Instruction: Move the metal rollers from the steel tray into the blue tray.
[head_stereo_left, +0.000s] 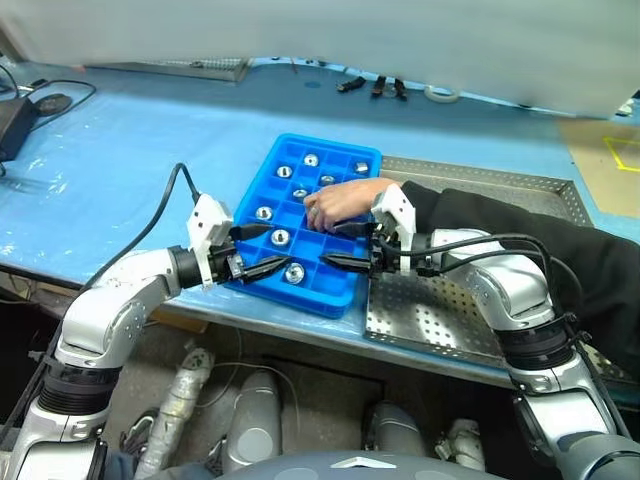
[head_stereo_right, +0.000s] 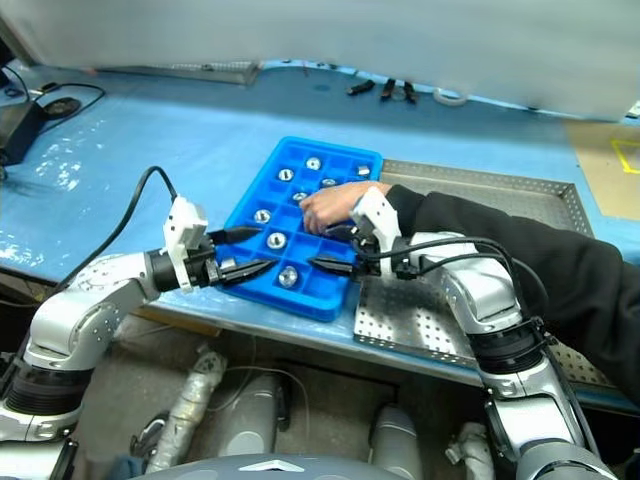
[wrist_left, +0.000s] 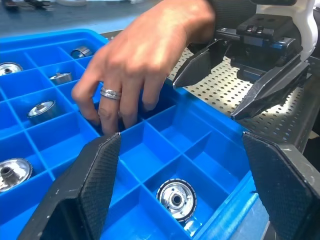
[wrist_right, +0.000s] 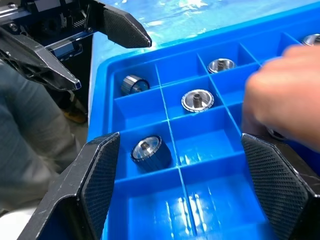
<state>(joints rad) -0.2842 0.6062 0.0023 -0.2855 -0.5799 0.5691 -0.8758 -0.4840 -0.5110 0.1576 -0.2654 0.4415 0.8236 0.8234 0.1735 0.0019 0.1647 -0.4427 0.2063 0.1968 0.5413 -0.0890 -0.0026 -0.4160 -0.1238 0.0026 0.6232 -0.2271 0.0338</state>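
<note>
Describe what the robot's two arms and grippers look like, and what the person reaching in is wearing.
Both arms are silver-grey metal with black joint rings and black cables. The left gripper and right gripper each have a white wrist housing and two black pointed fingers with textured pads. The person's hand wears a silver ring, with a black sleeve.

Shiny metal rollers (head_stereo_left: 294, 273) sit singly in blue tray (head_stereo_left: 345, 296) compartments, beside steel tray (head_stereo_left: 440, 320)

You have nine metal rollers (head_stereo_left: 294, 272) visible in one blue tray (head_stereo_left: 340, 297), one steel tray (head_stereo_left: 440, 320), one person's hand (head_stereo_left: 340, 200) in the tray, and two grippers, left gripper (head_stereo_left: 262, 250) and right gripper (head_stereo_left: 345, 246).
</note>
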